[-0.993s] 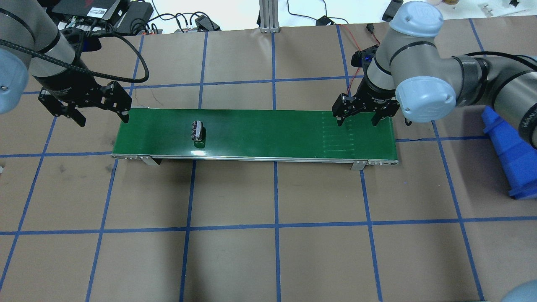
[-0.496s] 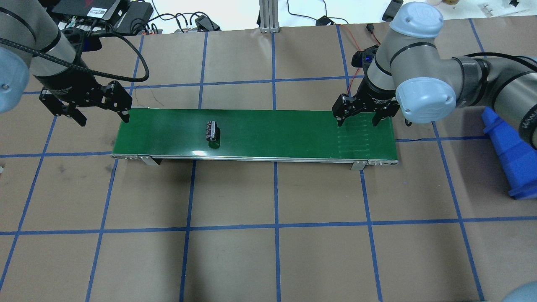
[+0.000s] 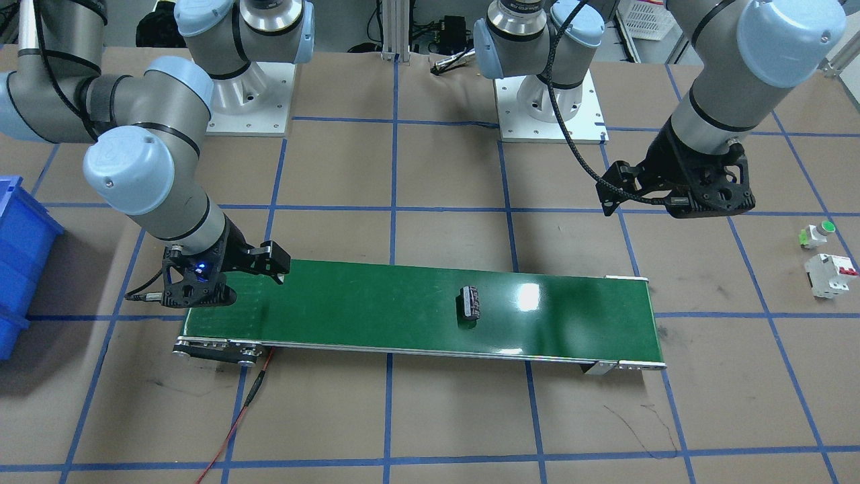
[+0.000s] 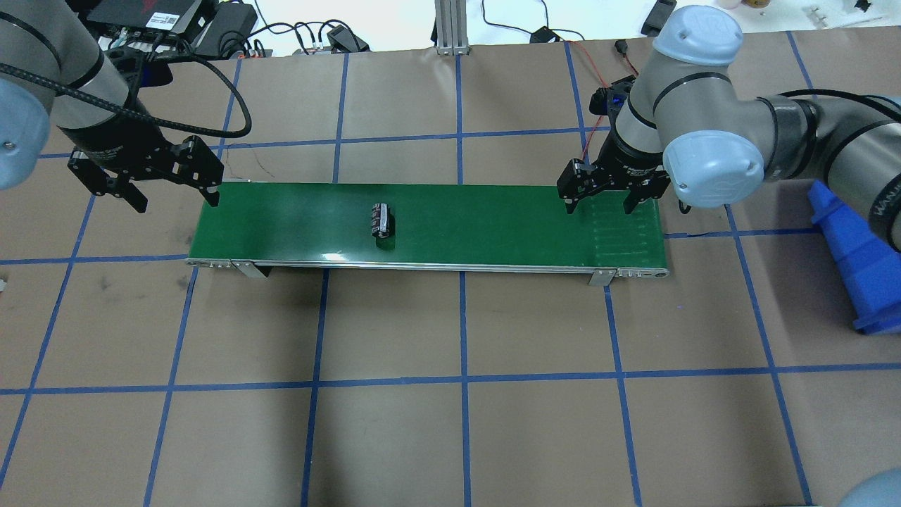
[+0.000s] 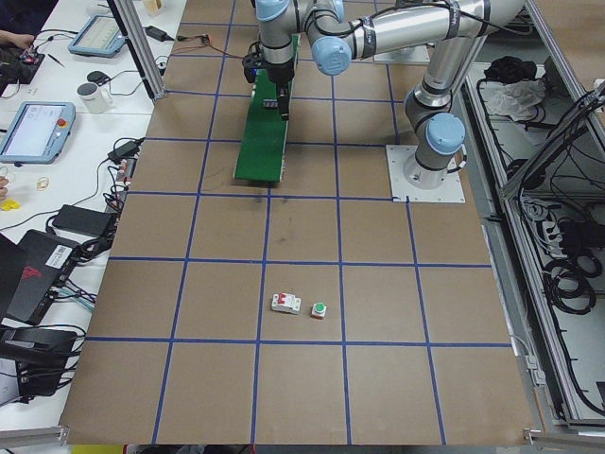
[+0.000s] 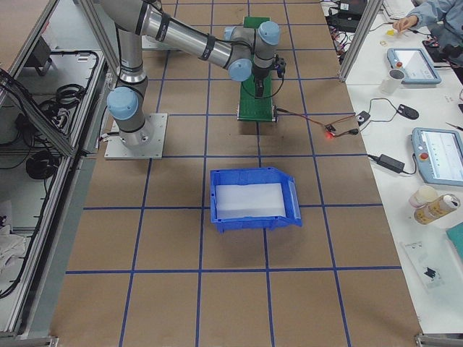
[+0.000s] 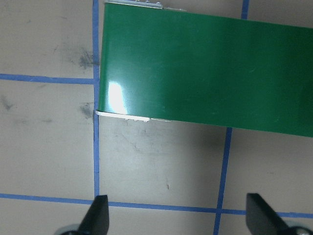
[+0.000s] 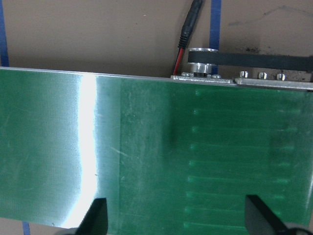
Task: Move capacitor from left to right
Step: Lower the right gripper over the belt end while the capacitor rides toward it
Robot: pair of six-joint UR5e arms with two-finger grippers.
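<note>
Small dark brown-black cylindrical capacitor (image 4: 381, 220) with silvery print sits on the long green conveyor belt (image 4: 493, 232), apparently lying on its side. It is a little left of mid-length and well apart from both claws.

Left gripper (image 4: 174, 201): fingers spread, empty, hanging just off the belt's left end. Right gripper (image 4: 598, 207): fingers spread, empty, over the right end.

Judgement: light, rigid, smooth-skinned, apt to roll. Best pinched across the round body at mid-length.

Front-facing view shows the white boxy breaker with red switch (image 3: 830, 274) and the green-capped push button (image 3: 816, 233) on the brown paper; overhead misses both. Neither wrist camera catches the capacitor.
</note>
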